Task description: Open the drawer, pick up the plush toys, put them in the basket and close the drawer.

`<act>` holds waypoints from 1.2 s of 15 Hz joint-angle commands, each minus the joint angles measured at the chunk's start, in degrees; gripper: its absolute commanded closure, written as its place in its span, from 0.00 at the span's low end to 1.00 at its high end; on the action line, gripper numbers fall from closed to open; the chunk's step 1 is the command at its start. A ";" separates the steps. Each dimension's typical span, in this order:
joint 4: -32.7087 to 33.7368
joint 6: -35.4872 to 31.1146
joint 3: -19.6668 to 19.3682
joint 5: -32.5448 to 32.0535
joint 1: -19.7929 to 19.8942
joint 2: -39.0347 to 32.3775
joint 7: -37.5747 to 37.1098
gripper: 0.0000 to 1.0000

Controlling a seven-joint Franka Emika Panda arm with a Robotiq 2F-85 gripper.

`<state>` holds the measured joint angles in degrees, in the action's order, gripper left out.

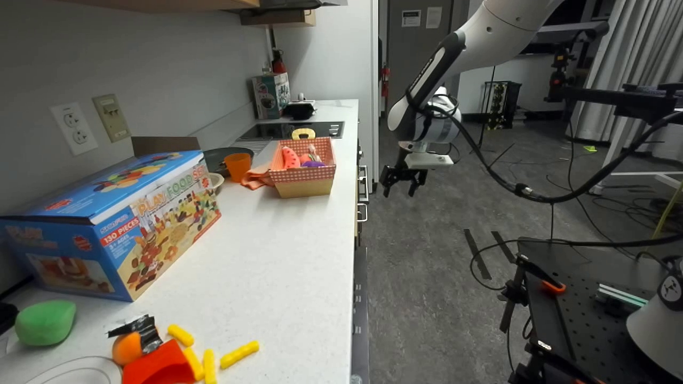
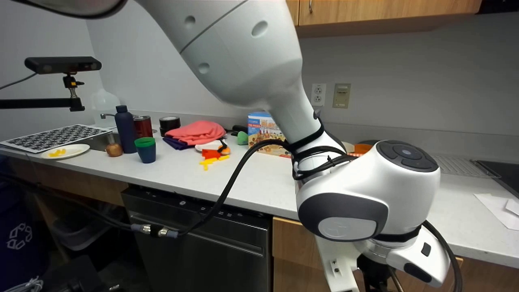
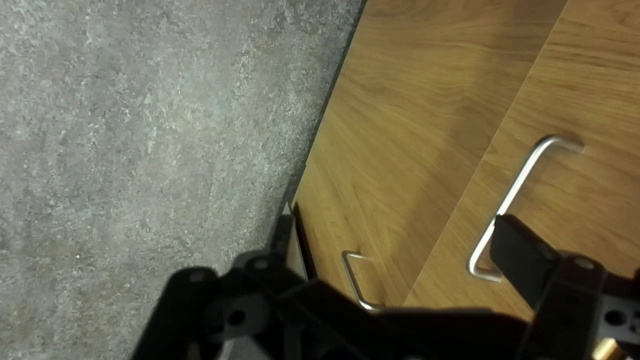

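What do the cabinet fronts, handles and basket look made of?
Cabinet fronts: wood or wood-look laminate, satin; grain shows.
Handles: probably metal, smooth; silvery with bright highlights.
Basket: tan, material unclear from here; its checked lining, seemingly folded over, looks like matte cloth.

A white counter (image 1: 288, 256) runs along a pale wall (image 1: 184, 69) above grey floor (image 1: 427, 314)

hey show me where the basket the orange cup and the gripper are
Basket (image 1: 304, 189): in an exterior view, on its tan lower wall.
Orange cup (image 1: 238, 167): in an exterior view, on the middle of its side.
Gripper (image 1: 399, 191): in an exterior view, midway between its fingertips.
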<state>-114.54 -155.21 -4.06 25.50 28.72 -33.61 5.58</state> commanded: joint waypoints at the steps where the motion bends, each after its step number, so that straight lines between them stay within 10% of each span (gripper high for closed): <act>1: 0.31 0.02 -0.04 0.15 0.03 -0.50 -0.22 0.00; 10: 8.71 -1.28 8.38 8.51 9.11 -10.08 5.72 0.00; 18: 17.67 0.11 11.78 7.31 9.28 -16.60 4.54 0.00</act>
<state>-101.68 -155.96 6.23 32.02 37.31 -46.75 9.29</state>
